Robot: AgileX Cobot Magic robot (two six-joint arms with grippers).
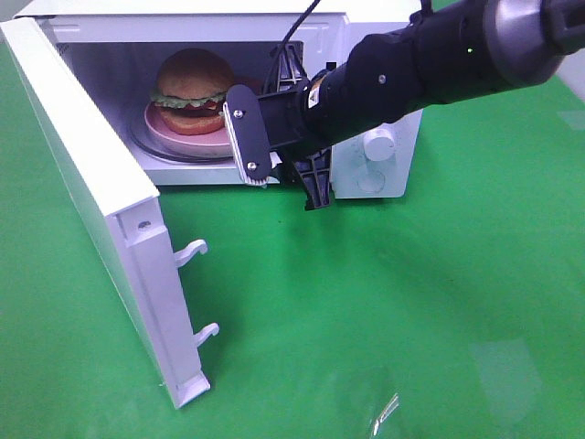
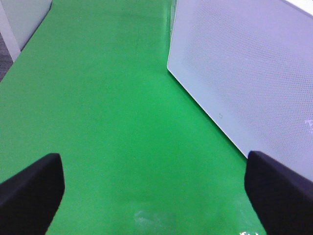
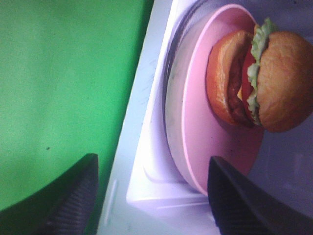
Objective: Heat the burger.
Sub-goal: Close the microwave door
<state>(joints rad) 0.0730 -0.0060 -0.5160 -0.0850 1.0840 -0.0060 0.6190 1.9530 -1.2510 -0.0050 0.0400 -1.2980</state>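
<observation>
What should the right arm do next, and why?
Probably draw the right gripper back clear of the microwave opening: the burger sits on the pink plate inside, the jaws stand open and empty, and the door hangs open.

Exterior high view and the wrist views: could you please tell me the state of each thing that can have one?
Microwave door: swung wide open.
Burger: whole, upright on the plate, inside the microwave.
Pink plate: inside, resting on the glass turntable.
Right pincer: open, empty, at the oven's mouth.
Left pincer: open, empty, above the green cloth.
</observation>
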